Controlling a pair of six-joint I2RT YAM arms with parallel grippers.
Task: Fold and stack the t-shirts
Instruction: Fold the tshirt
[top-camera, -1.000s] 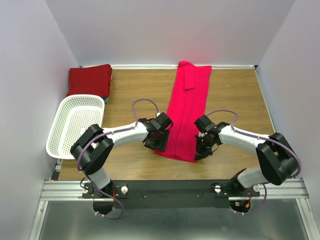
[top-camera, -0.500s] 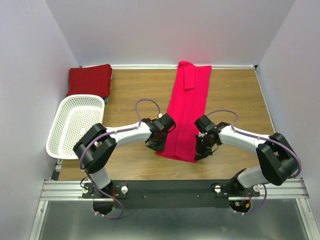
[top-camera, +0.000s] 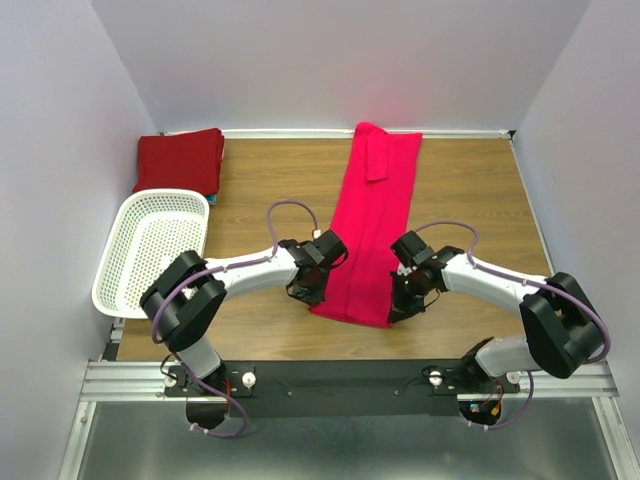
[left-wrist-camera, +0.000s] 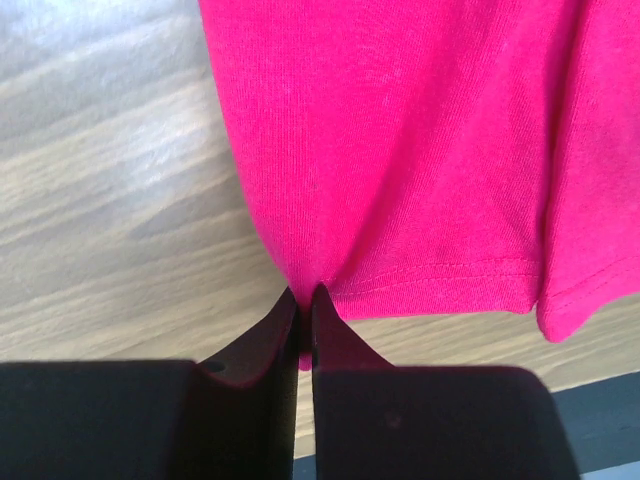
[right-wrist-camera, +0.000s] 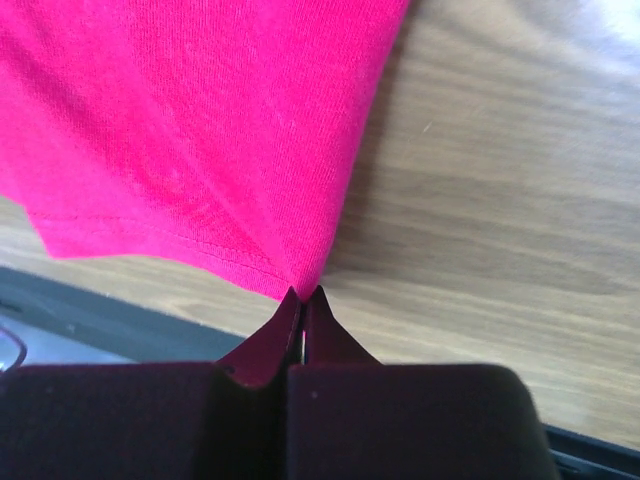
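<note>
We are pinching the near hem of the crimson-pink t-shirt (top-camera: 372, 220), which is lying as a long narrow strip down the middle of the counter (top-camera: 470, 190), running from the far wall toward the near edge. The left pincer (left-wrist-camera: 305, 296) is clamped shut on the near left corner, with the cloth puckering into its tips. The right pincer (right-wrist-camera: 302, 294) is likewise closed tight on the near right corner. The darker red t-shirt (top-camera: 180, 160) is sitting folded at the far left, just beyond the white basket (top-camera: 150, 250).

We are judging that the next fold is near end over far end. To do it well, we are aiming to lift both corners together and level, high enough for the hem to clear the cloth beneath. We are then planning to carry them straight toward the far end, neither spreading nor closing in, so the edges line up. Each grip is holding only a little cloth, so a jerk could slip it.
</note>
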